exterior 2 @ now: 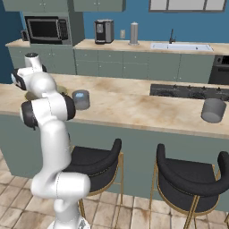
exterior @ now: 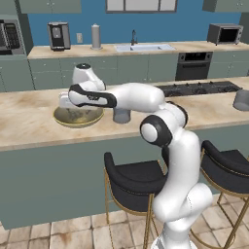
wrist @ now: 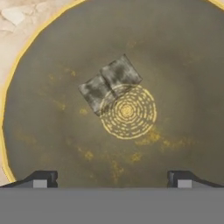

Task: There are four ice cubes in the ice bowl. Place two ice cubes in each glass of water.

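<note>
Hovering wide open, the gripper looks down on two ice cubes touching inside the ice bowl; the right base view shows both glasses on the desk.

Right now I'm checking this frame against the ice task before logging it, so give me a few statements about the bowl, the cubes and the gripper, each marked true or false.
1. Two ice cubes lie side by side, touching, in the ice bowl. True.
2. The gripper is shut on a cube. False: its finger tips stand wide apart with nothing between them.
3. The hand looks straight down into the bowl. True.
4. The bowl stands on the floor by the stools. False: it sits on the pale stone counter.
5. A grey glass stands on the counter near the bowl. True.
</note>
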Robot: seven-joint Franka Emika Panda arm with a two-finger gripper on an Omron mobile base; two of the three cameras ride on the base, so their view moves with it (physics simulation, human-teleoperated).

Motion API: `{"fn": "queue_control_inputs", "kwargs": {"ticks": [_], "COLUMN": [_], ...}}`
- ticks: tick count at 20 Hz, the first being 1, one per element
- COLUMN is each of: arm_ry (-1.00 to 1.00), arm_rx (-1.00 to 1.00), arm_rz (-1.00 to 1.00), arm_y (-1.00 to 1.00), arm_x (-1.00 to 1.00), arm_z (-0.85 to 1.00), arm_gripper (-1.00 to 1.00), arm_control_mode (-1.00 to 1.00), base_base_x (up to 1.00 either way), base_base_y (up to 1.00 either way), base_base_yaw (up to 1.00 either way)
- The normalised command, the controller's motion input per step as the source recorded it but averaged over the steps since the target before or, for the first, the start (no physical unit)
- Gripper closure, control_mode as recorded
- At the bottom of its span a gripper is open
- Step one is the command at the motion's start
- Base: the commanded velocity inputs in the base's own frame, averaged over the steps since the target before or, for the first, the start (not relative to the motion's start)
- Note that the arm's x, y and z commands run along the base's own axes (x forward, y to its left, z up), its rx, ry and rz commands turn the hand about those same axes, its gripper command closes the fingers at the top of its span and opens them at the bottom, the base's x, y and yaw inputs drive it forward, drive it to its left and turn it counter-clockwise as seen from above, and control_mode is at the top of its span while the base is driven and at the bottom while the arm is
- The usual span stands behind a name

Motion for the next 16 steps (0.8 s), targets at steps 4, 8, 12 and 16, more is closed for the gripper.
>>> {"fn": "queue_control_inputs", "kwargs": {"ticks": [4, 8, 12, 16], "arm_ry": [0.0, -0.01, -0.07, -0.15], "arm_rx": [0.0, 0.01, 0.01, 0.09], "arm_rz": [0.0, 0.0, 0.0, 0.0], "arm_y": [0.0, -0.05, -0.2, -0.01], "arm_x": [0.02, 0.0, 0.0, 0.02], "arm_z": [-0.25, -0.31, -0.08, 0.0], "arm_gripper": [-1.0, -1.0, -1.0, -1.0], "arm_control_mode": [-1.0, -1.0, -1.0, -1.0], "base_base_x": [0.0, 0.0, 0.0, 0.0], "base_base_y": [0.0, 0.0, 0.0, 0.0], "base_base_yaw": [0.0, 0.0, 0.0, 0.0]}}
